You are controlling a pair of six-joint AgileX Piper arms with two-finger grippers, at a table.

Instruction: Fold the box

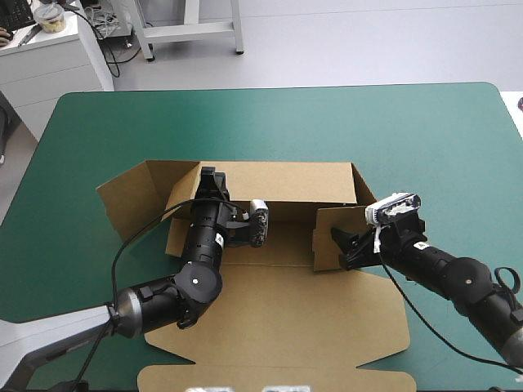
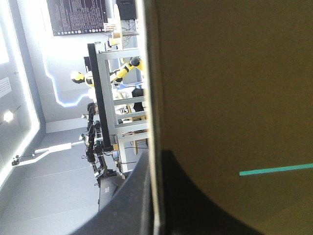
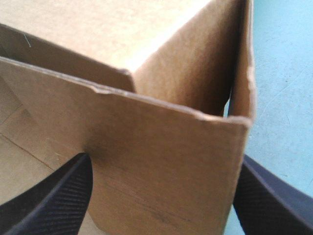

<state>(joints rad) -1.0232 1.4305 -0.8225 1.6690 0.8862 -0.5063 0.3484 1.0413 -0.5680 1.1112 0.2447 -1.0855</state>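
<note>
High view, starting over at 9 o'clock: the brown box (image 1: 286, 318) sits mid-table on the teal-green cover (image 1: 270, 114). Its long axis runs 9 to 3, the base is flat and the far wall (image 1: 286, 175) is up. The left side flap (image 1: 131, 196) is splayed out toward 9. The left gripper (image 1: 214, 181) is at the far-left corner, and in its own wrist view the black fingers (image 2: 195, 205) are pinched on a board edge (image 2: 152, 122) with the sheet between them.

Moving toward 3, a short right flap (image 1: 335, 237) stands upright with the right gripper (image 1: 345, 245) just at its 4 o'clock side. The right wrist view shows that gripper (image 3: 165, 157) spread wide, flap dead ahead, nothing gripped.

My guess is the next move hangs on that. The flap lies toward 10 o'clock from the right gripper, the nearer arm, so a push that way should tuck it while the left pins the corner.
</note>
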